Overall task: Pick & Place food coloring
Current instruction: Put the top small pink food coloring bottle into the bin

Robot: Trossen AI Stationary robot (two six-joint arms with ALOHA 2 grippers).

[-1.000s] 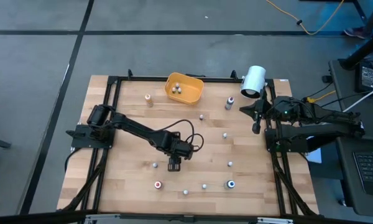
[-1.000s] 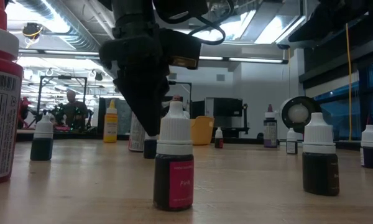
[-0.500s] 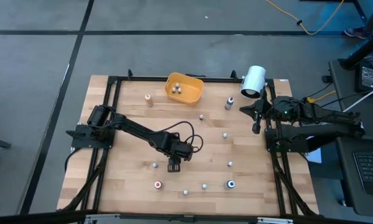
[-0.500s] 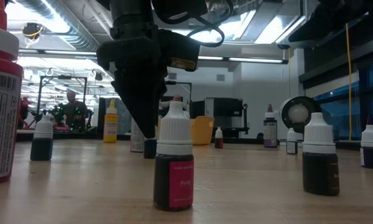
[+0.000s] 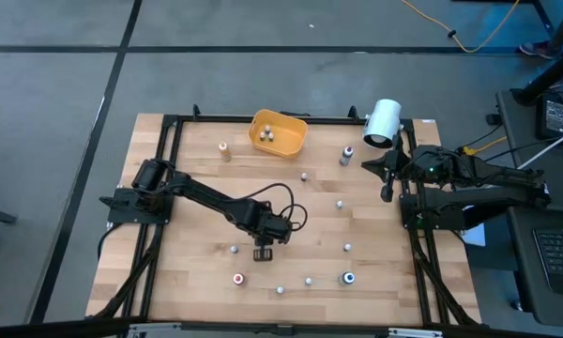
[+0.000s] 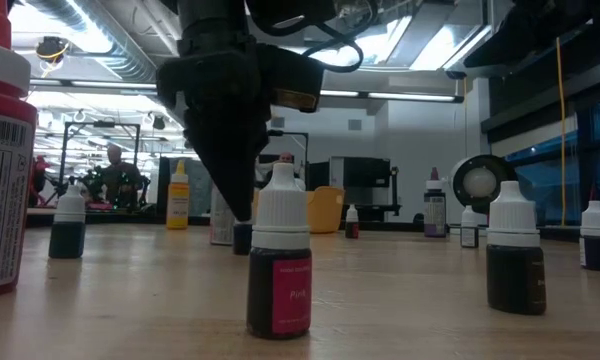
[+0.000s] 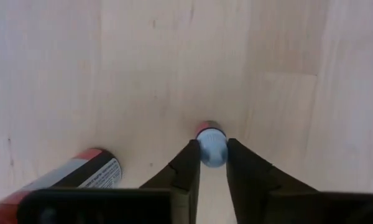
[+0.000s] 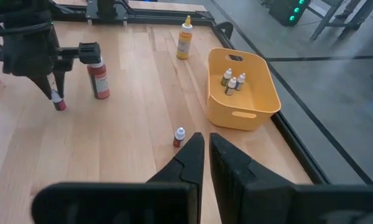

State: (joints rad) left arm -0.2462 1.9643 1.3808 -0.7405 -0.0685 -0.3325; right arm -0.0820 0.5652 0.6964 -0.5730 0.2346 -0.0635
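Note:
My left gripper (image 5: 264,253) stands at the table's middle, pointing steeply down, shut on a tiny food coloring bottle (image 7: 211,147) with a pale cap and a reddish body. The left wrist view shows this bottle (image 8: 59,103) under the fingers. In the low view a pink bottle (image 6: 280,262) stands in front of it. More food coloring bottles stand scattered on their bases, such as one (image 5: 339,203) at the middle right and a blue-topped one (image 5: 348,278) near the front. My right gripper (image 8: 205,146) waits shut at the table's right edge. My left gripper pinches the little bottle's cap (image 7: 212,153) between its two fingers, one on either side. The fingers come from above, pointing steeply down. The bottle stands upright below them, and in the low view its base (image 6: 242,249) seems to rest on the table.
An orange bowl (image 5: 293,141) with three small bottles stands at the far edge, a big white cylinder (image 5: 383,122) at the far right. A red bottle (image 7: 81,177) stands close beside my left gripper. A large red-topped bottle (image 5: 238,279) is near the front edge.
My left gripper has shut on the small bottle's cap and has otherwise stayed in place. The bottle stands where it did. My right arm has kept still.

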